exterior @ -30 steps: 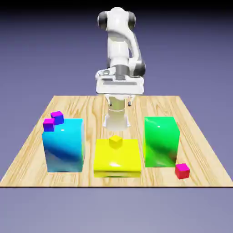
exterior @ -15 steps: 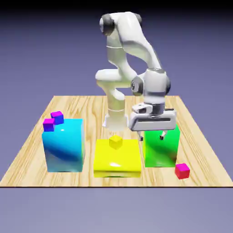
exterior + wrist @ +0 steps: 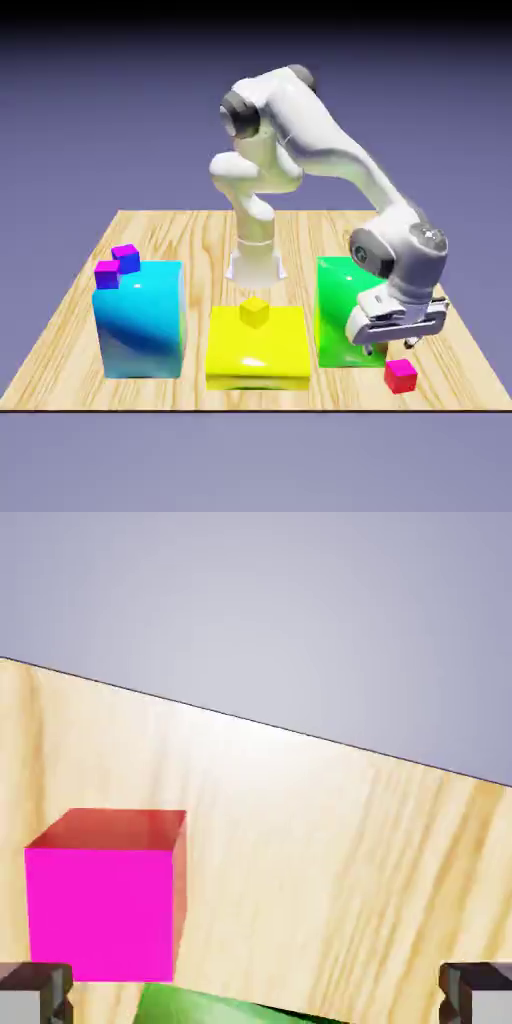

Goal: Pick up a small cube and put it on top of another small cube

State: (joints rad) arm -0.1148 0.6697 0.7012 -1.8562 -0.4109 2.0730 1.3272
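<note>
The small cube (image 3: 401, 375), crimson, lies on the wooden table near its front edge, at the exterior view's right, just in front of the big green block (image 3: 350, 310). My gripper (image 3: 389, 347) hangs open a little above and behind it, tilted, with nothing between its fingers. In the hand view the small cube (image 3: 105, 897) shows large at lower left, close to the left fingertip (image 3: 35, 992). The right fingertip (image 3: 478, 992) stands far off, so the gripper (image 3: 256, 997) is open.
A tiny yellow cube (image 3: 255, 312) rests on the flat yellow block (image 3: 257, 350). A magenta-purple cube (image 3: 107, 274) and a blue one (image 3: 126, 258) sit on the cyan block (image 3: 140, 320). The green block (image 3: 200, 1004) and the table edge (image 3: 250, 724) show in the hand view.
The arm has swung from above the table's middle toward the exterior view's right and come down beside the green block, over the crimson cube. The jaws stayed open.
</note>
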